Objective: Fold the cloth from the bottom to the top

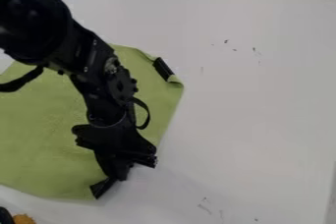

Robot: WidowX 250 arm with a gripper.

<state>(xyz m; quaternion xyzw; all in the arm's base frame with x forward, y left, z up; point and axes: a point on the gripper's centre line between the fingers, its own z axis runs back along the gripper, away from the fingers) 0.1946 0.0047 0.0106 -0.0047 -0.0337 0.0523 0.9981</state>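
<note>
The gripper [125, 177] hangs over the lower right edge of the green cloth [46, 134]. Its two fingers are spread apart, one pointing down-left at the cloth's bottom corner and the other to the right, past the edge. The cloth lies mostly flat at the left of the white table, with a small turned-up bit at its right corner. The arm crosses above the cloth and hides part of its middle and right edge. Whether the fingertips touch the cloth, I cannot tell.
A small black block-like object [162, 69] lies at the cloth's upper right edge. An orange-brown item [23, 219] sits at the bottom left beside something dark. The white table [256, 120] has a few dark marks, and its far edge runs across the top right.
</note>
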